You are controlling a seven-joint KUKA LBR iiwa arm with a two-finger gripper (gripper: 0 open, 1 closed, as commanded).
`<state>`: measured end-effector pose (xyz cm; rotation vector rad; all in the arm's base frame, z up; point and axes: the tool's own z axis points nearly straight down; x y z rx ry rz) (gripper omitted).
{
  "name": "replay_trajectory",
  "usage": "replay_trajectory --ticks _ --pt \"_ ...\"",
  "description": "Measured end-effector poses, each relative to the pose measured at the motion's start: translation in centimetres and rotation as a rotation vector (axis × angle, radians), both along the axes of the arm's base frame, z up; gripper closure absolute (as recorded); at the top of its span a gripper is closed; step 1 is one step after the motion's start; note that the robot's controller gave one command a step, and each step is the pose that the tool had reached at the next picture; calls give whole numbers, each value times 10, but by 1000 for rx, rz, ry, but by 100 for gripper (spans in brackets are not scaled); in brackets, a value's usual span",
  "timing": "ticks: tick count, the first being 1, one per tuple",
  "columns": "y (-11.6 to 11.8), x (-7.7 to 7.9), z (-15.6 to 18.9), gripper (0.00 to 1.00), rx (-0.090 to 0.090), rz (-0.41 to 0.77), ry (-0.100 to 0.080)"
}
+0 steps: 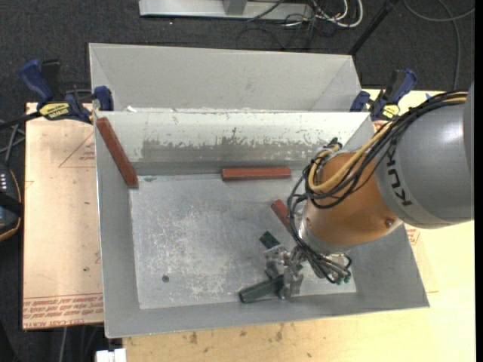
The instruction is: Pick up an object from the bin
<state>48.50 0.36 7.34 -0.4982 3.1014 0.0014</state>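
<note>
Scene: a grey metal bin [189, 232] held a few loose pieces, well spread out, not heaped.
Gripper: the gripper [285, 274] was low in the bin's near right part, below the orange cover [347, 210] on the wrist.
Gripper's state: it could not be told from this angle whether it was wide, narrow or holding anything.
Task's thing: a dark green bar [259, 292] lay flat and slanted on the bin floor close to the near wall, its right end at or just under the gripper; touching or apart could not be told.
Neighbours: a small dark green piece [269, 240] lay just beyond the gripper, and a red-brown stub [279, 210] showed at the edge of the cover.
Farther off: one red-brown bar [256, 173] lay along the back wall, another, the leaning bar [117, 153], in the far left corner.
Step in hand: judged to be the descent or the closing on the green bar's end.
Doing it well: the grasp would best cross the bar's narrow width, square to its length. A hold so near the end might let it swing, so the lift should go straight up, clear of the near wall and the small piece.
Writing: the letters "KUK" [400, 178] read on the grey arm [434, 157].
</note>
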Motion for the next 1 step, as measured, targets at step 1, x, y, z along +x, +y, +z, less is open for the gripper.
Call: replay_trajectory --ticks 1 --pt "1 -1 21 100 0 0 3"
